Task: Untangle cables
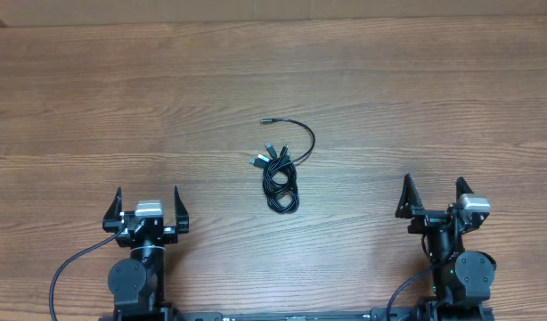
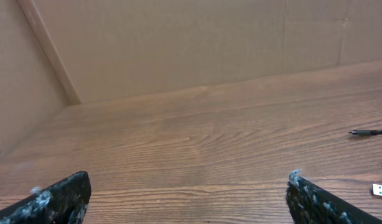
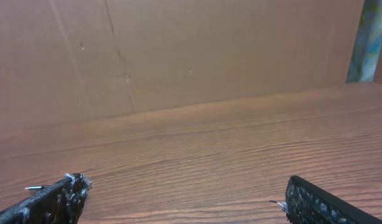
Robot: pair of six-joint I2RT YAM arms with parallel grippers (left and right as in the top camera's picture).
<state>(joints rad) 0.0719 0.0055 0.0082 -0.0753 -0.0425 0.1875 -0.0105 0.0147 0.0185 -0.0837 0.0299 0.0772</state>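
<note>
Cables (image 1: 280,174) sit knotted in a small bundle at the middle of the table (image 1: 122,80), between the two arms and well apart from both. One loose end curves away to a plug (image 1: 265,119) on the far side. Both the left gripper (image 1: 148,198) and the right gripper (image 1: 434,189) stand wide open and hold nothing. A sound start, I judge, is for one arm to pin the coiled part while the other takes the free curved end and draws it outward slowly, low over the wood. How the strands cross inside the bundle, and how many there are, is too small to tell. The left wrist view catches only plug ends (image 2: 381,190) at its right edge, and the right wrist view shows none that I can identify.
</note>
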